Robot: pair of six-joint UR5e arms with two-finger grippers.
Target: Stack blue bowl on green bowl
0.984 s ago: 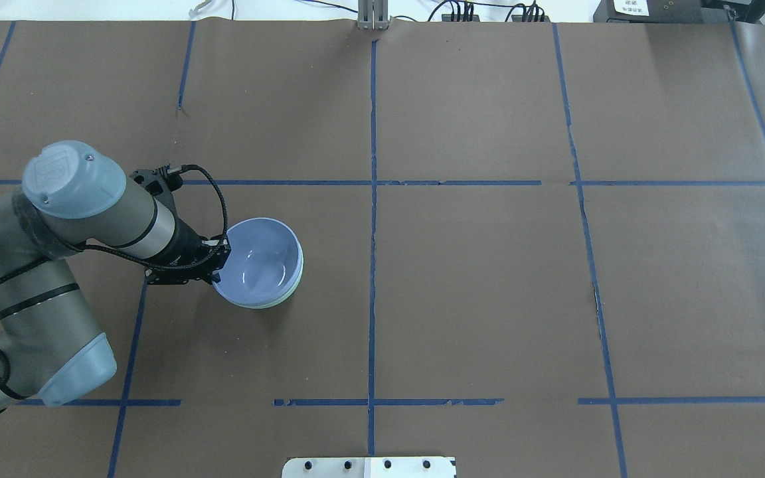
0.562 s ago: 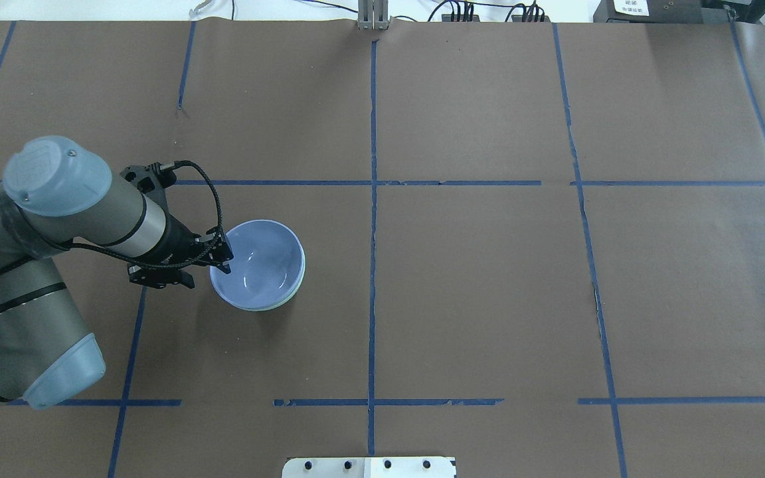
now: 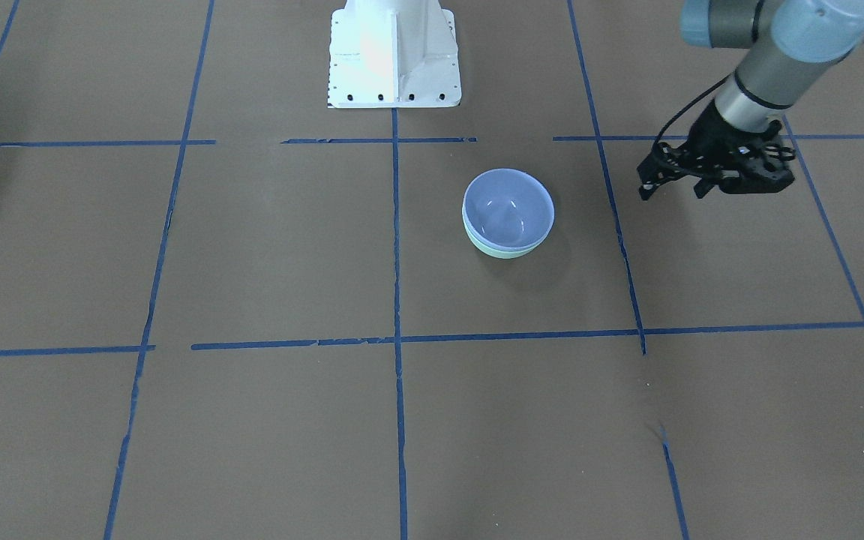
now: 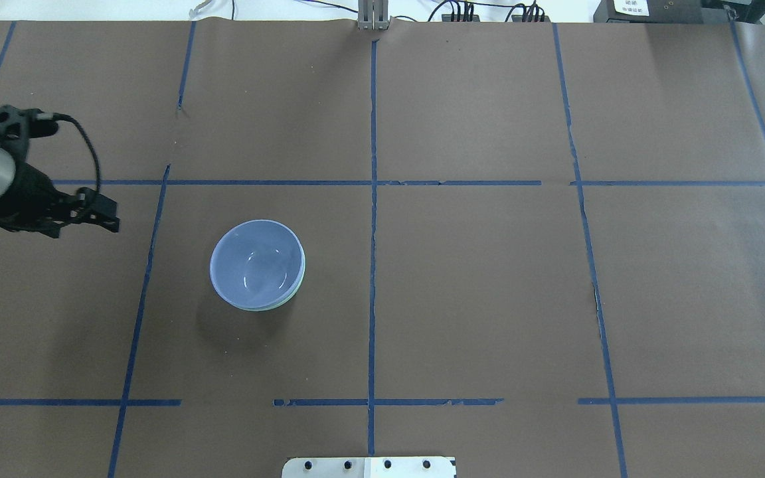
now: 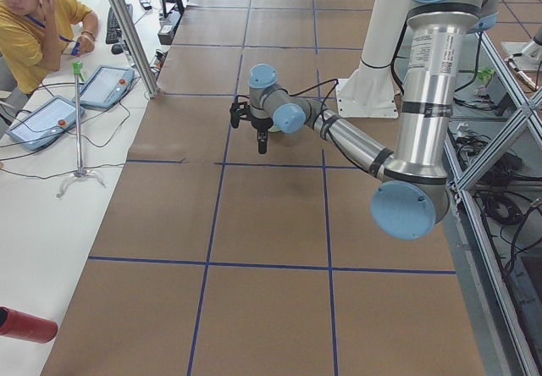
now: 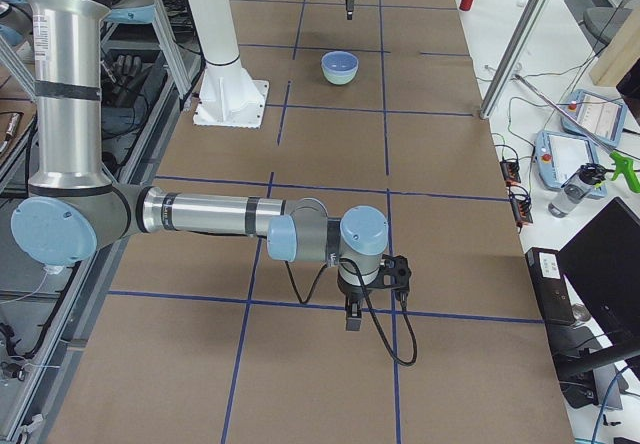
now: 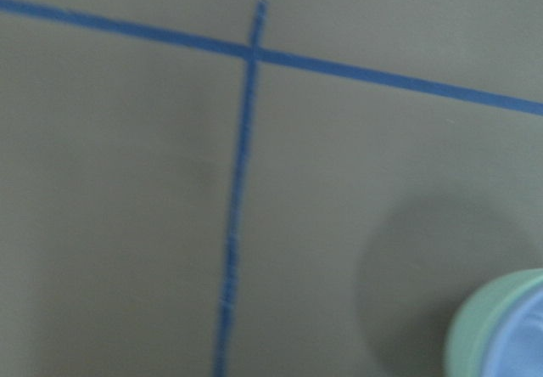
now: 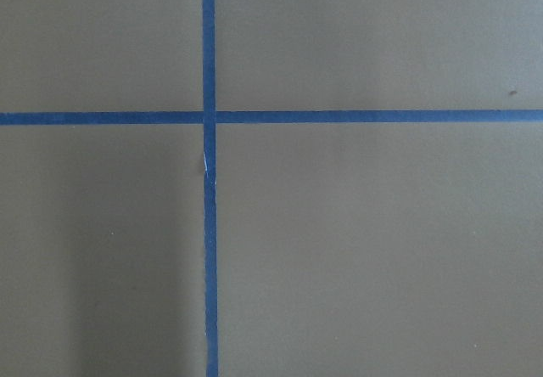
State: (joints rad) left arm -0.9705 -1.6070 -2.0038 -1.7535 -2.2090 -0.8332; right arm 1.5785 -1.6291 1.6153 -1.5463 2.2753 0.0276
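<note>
The blue bowl [image 4: 256, 262] sits nested inside the green bowl [image 4: 297, 288], left of the table's middle. Only a thin mint rim of the green bowl shows under it. Both also show in the front-facing view, the blue bowl [image 3: 507, 206] above the green bowl [image 3: 503, 252]. The left wrist view catches the green bowl's rim [image 7: 475, 326] at its lower right. My left gripper [image 4: 113, 222] is open and empty, well off to the bowls' left, and apart from them [image 3: 670, 191]. My right gripper [image 6: 352, 322] shows only in the exterior right view, far from the bowls; it is open.
Blue tape lines [image 4: 372, 199] divide the brown table cover into squares. The white robot base [image 3: 393, 52] stands at the table's near edge. An operator [image 5: 34, 20] sits with tablets [image 5: 42, 122] at the table's far side.
My left gripper has let go of the blue bowl's rim and drawn back far to the left. The blue bowl has settled level in the green bowl.
</note>
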